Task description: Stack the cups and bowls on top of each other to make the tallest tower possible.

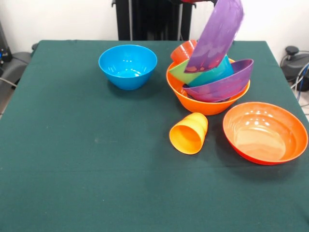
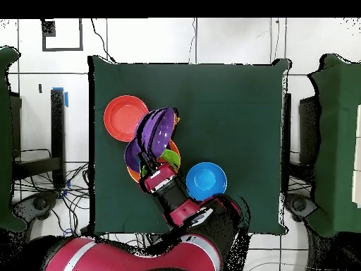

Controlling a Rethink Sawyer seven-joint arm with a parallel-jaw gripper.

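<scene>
The tower's base is the large yellow-orange bowl (image 1: 205, 104), and a purple bowl (image 1: 227, 84), a lime green bowl (image 1: 181, 72) and a teal-blue bowl (image 1: 215, 73) lie tilted in it. A second purple bowl (image 1: 217, 34) hangs steeply tilted above them. My gripper (image 2: 149, 161) is shut on its rim; in the front view the gripper is above the picture's top edge. The red-orange cup (image 1: 183, 50) shows behind the stack. The yellow-orange cup (image 1: 189, 134) lies on its side in front of the stack. The wide red-orange bowl (image 1: 264, 133) and the medium blue bowl (image 1: 128, 65) stand apart.
The green cloth table (image 1: 72, 169) has open room at its front and left in the front view. The arm (image 2: 176, 205) reaches in from the bottom of the overhead view, beside the blue bowl (image 2: 206, 181). The red-orange bowl (image 2: 125, 118) sits left of the stack there.
</scene>
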